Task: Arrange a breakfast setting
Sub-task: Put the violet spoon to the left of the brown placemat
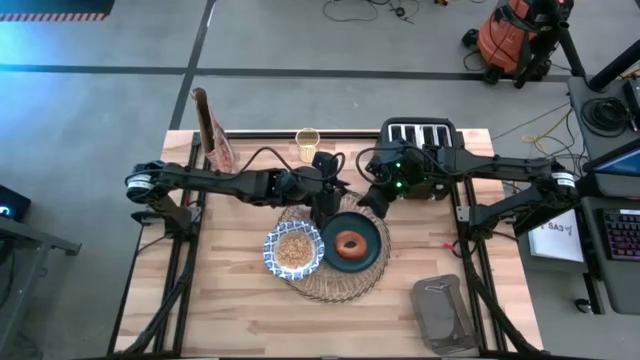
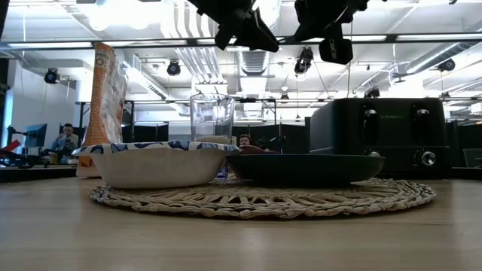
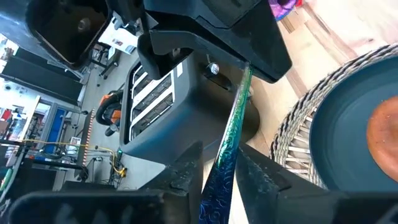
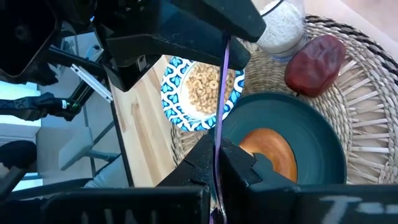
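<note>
The tan woven placemat (image 1: 335, 285) lies mid-table. On it stand the blue-and-white bowl (image 1: 294, 250), which holds cereal, and the dark teal plate (image 1: 372, 252) with the browned bagel (image 1: 350, 244). The red fruit (image 4: 314, 59) lies on the mat's far part. The clear glass (image 1: 308, 143) stands farther back. My left gripper (image 1: 328, 192) and my right gripper (image 1: 372, 196) meet above the mat's far edge. Both are shut on the blue-handled spoon (image 3: 231, 130), which runs between them. The spoon's bowl is hidden. My left gripper has the spoon's handle (image 3: 217, 180) between its two fingers, which lie along it, and the handle's flat face shows. The spoon is lifted clear above the mat. My right gripper pinches the handle (image 4: 217, 158) between its two fingers, which also lie along it. I see the handle edge-on as a thin line running up to the left gripper. The spoon is clear of the plate below.
The black four-slot toaster (image 1: 420, 135) stands at the far right, close behind my right gripper. The cereal bag (image 1: 212, 130) stands at the far left. A grey flat object (image 1: 443, 315) lies near the front right corner. Bare wood (image 1: 190, 300) shows at the near left.
</note>
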